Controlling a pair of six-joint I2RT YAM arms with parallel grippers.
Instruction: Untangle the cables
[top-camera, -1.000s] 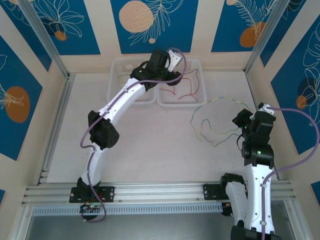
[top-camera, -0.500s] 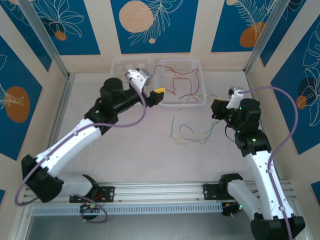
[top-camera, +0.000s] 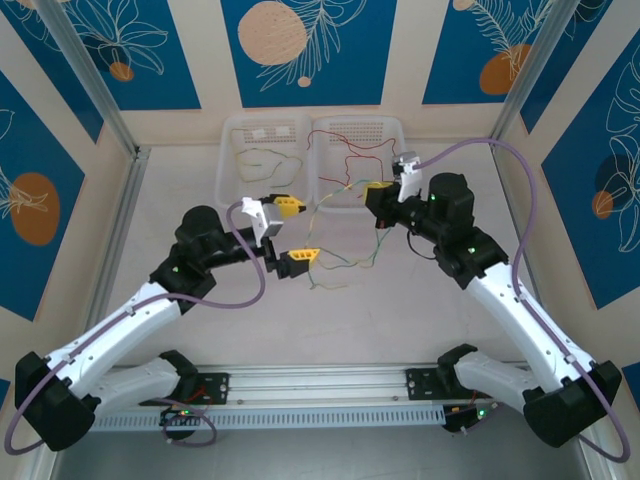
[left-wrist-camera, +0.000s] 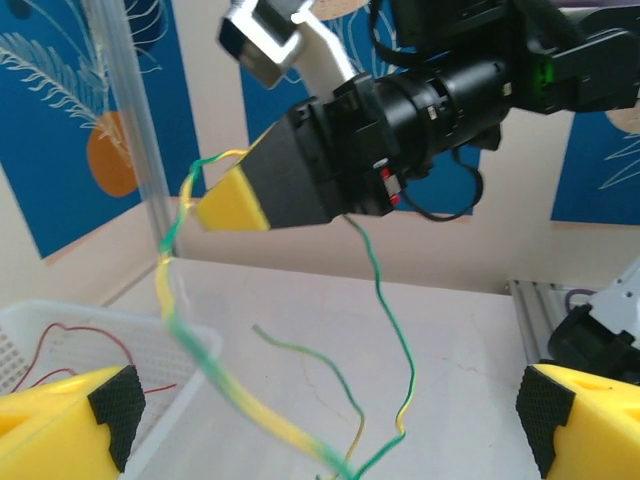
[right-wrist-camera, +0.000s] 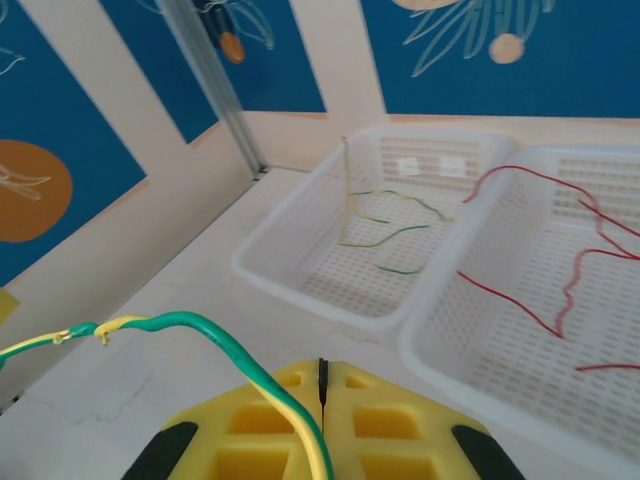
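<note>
Several yellow-green cables (top-camera: 338, 262) trail in a loose tangle from my right gripper (top-camera: 378, 190) down to the table. That gripper is shut on one yellow-green cable (right-wrist-camera: 200, 325), which runs over its closed yellow fingers (right-wrist-camera: 270, 440). My left gripper (top-camera: 293, 232) stands open just left of the tangle, nothing between its fingers (left-wrist-camera: 70, 410). From the left wrist, the right gripper's yellow tip (left-wrist-camera: 232, 204) holds a cable, and strands (left-wrist-camera: 400, 340) hang below it. Red cables (top-camera: 360, 165) lie in the right basket. Another yellow-green cable (top-camera: 262, 160) lies in the left basket.
Two white perforated baskets sit side by side at the back wall, the left basket (top-camera: 228, 170) and the right basket (top-camera: 402, 135). In the right wrist view both baskets are close ahead (right-wrist-camera: 300, 275). An aluminium rail (top-camera: 320, 380) runs along the near edge.
My left arm pulled back from the baskets to the table middle, gripper open. My right arm swung left toward the baskets, lifting and dragging the yellow-green tangle with it.
</note>
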